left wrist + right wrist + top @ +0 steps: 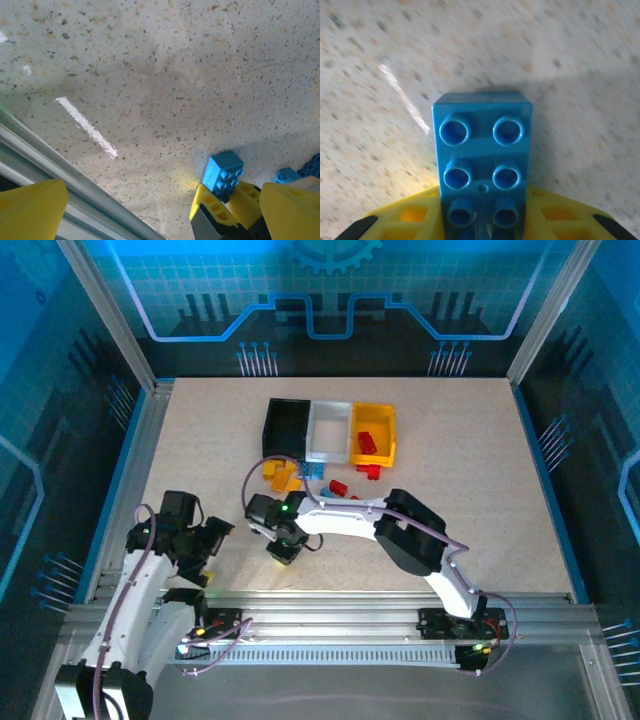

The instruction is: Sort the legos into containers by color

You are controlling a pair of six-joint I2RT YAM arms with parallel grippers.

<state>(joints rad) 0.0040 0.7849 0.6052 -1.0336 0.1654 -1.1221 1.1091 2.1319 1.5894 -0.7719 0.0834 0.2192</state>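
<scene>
My right gripper (482,212) is shut on a blue lego (481,150), its yellow fingers (405,215) pressed against the brick's two long sides just above the table. In the top view that gripper (283,546) is low over the table's near middle. The left wrist view shows the same blue lego (223,172) held between the right gripper's yellow fingers. My left gripper (160,212) stands open and holds nothing, at the near left (207,540). The black container (283,446), white container (327,453) and yellow container (391,436) stand side by side; red legos (367,440) lie in the yellow one.
Orange legos (282,476), a blue lego (312,472) and red legos (341,486) lie loose in front of the containers. Two more blue legos (287,175) lie just beyond the held one. The metal rail (60,167) runs along the table's near edge.
</scene>
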